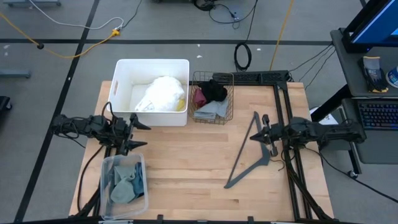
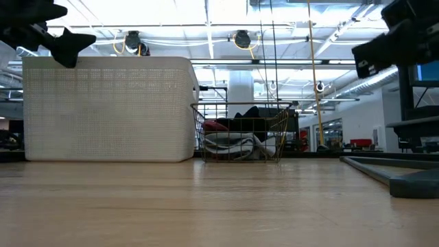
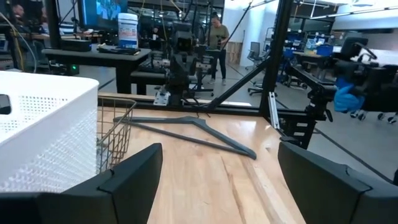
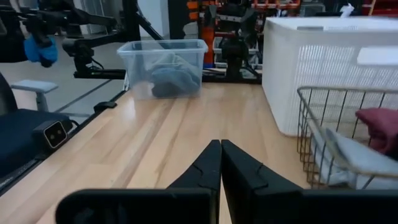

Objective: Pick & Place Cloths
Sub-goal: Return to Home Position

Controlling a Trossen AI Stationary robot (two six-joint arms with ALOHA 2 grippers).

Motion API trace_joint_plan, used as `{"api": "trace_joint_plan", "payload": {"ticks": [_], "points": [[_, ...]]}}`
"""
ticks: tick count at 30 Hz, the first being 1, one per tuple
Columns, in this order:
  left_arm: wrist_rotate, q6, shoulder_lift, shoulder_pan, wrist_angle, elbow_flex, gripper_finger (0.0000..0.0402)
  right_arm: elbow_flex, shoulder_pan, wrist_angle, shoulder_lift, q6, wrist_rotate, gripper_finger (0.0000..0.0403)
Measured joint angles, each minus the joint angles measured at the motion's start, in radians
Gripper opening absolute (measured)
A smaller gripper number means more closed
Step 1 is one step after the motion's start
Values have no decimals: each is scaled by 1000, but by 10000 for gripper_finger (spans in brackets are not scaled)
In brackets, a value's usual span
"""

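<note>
Cloths (image 1: 163,93) sorted in white bin (image 1: 122,68), wire basket (image 1: 232,102), clear tub (image 1: 104,180); hence left gripper (image 3: 219,148) parked splayed, right gripper (image 4: 220,144) closed empty.

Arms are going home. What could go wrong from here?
1. The shut right gripper hovers well above the hanger; a dip could knock it.
2. The open left gripper is close to the white bin and the clear bin; it might clip either.
3. The black cloth rises above the basket rim; a bump might spill it.
</note>
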Motion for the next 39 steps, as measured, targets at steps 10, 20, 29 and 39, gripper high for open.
{"api": "trace_joint_plan", "payload": {"ticks": [10, 20, 29, 39], "points": [[-32, 0, 0, 0, 13, 0, 324, -156, 0, 195, 1, 82, 2, 4], [-16, 24, 0, 0, 15, 0, 324, -181, 0, 234, 1, 122, 2, 4], [64, 59, 1, 0, 95, 0, 324, -183, 0, 228, 1, 120, 3, 4], [213, 64, 1, 0, 103, 0, 324, -185, 0, 228, 1, 120, 3, 4]]}}
